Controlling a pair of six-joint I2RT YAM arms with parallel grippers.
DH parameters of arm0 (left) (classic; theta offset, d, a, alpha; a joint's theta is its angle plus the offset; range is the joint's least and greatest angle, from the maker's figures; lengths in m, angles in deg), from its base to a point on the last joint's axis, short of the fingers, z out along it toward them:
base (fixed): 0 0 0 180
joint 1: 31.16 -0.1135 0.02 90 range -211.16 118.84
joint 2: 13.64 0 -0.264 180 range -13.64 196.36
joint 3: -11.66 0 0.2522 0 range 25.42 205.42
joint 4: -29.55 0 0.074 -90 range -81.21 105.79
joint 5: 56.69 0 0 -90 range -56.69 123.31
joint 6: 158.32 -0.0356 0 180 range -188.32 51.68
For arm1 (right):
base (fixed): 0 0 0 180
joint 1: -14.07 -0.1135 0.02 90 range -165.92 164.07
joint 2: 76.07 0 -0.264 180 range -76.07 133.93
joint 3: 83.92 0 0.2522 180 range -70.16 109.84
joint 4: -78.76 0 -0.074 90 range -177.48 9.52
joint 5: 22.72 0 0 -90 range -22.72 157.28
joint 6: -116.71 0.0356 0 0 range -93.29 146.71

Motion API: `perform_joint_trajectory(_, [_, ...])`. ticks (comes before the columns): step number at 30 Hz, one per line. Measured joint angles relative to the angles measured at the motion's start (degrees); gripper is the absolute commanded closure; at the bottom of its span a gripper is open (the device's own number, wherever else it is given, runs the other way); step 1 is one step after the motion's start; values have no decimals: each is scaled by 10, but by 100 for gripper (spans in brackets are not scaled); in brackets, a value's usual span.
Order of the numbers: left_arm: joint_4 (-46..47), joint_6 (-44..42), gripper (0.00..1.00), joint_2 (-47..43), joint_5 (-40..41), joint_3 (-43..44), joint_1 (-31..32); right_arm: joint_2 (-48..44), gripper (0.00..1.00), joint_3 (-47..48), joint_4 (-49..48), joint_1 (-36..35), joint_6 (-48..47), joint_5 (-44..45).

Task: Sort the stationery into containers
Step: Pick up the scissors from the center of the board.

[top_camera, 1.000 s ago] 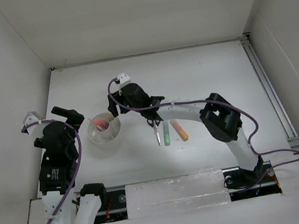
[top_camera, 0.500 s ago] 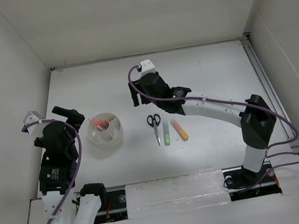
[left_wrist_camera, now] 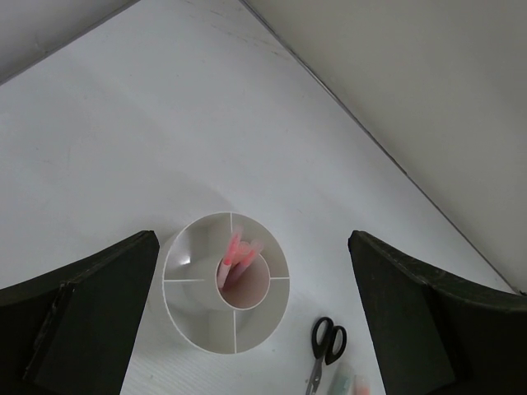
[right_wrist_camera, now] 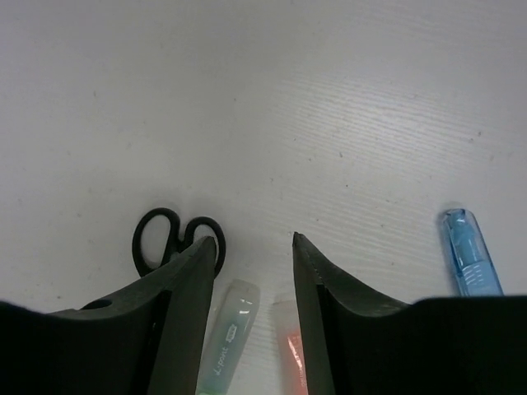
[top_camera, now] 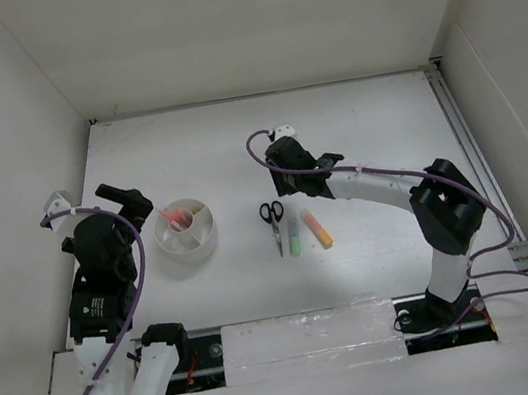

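White round plastic tub (top_camera: 189,251), with a centre well and wedge compartments around it, sits on the left half of the white table (top_camera: 361,110). Thin pink/red pens (left_wrist_camera: 236,251) stand leaning in the centre well. The left gripper (left_wrist_camera: 252,235) hangs high to the left of the tub with its jaws spread as wide as they go, nothing between them, touching nothing. Right of the tub and apart from it, three items lie side by side on the table. Black-handled scissors (top_camera: 272,213) are leftmost, closed, handles far and blades pointing near. A green stubby marker (top_camera: 294,237) lies just beside the blades. An orange stubby marker (top_camera: 318,230) lies just right of that, slightly angled, its near end further right. The right gripper (right_wrist_camera: 253,239) is over the far ends of that row, pointing down at the table. Its jaws are partly apart, and only bare table and the green and orange markers' far tips show in the gap, so it holds nothing. In the right wrist view its left finger overlaps the right handle loop of the scissors; cannot tell whether they touch. A blue translucent stubby marker (right_wrist_camera: 469,263) lies on the table well to the right of the orange one, seen in the right wrist view only. A purple cable (top_camera: 134,270) runs along the left arm and another along the right arm. White walls (top_camera: 244,18) close the table in on the left, far and right sides.
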Motion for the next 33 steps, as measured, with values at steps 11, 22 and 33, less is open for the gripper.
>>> perform_joint_trajectory(11, [4,-4,0,0,-9,0,0,59,55,0,5,0,-2,-40])
perform_joint_trajectory(22, [4,-5,0,0,-10,0,0,96,55,0,-7,-6,-1,-58])
perform_joint_trajectory(33, [4,-5,0,0,-11,0,0,124,100,23,-7,-11,3,-67])
